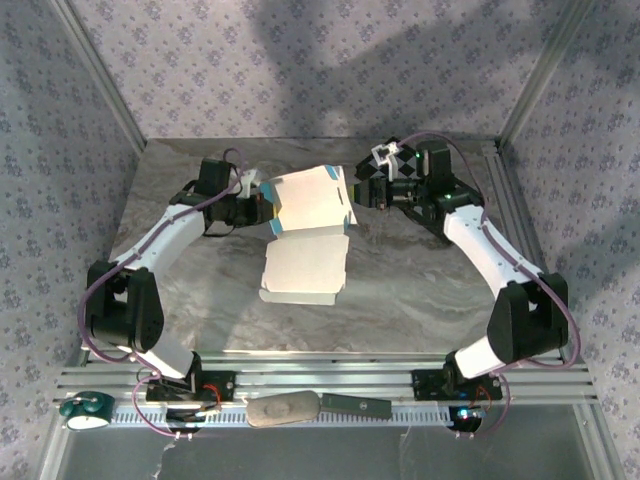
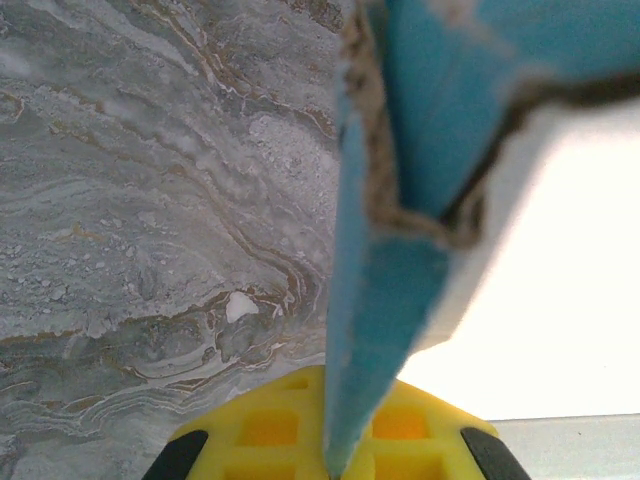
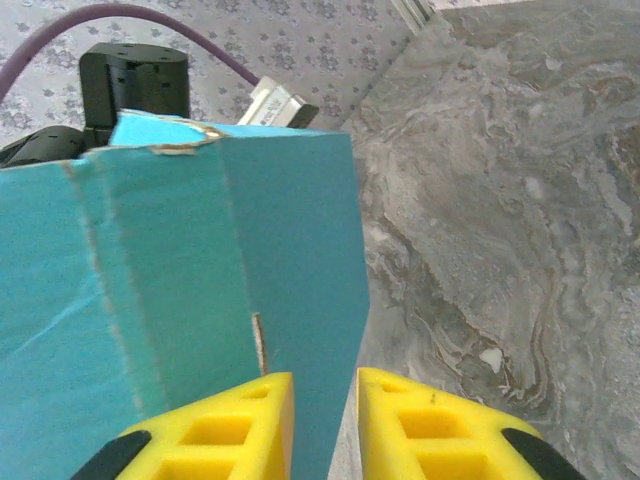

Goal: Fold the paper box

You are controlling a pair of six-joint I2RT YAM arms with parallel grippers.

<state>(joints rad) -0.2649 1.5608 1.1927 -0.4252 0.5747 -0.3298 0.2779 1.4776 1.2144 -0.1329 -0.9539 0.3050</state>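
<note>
Left tool [image 2: 330, 452] on near-far paper box [image 1: 305, 262]

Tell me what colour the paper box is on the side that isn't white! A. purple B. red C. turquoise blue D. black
C: the paper box turns a turquoise-blue face to the right wrist camera, and from above the same blue peeks out along the edges of its white panels.
</note>
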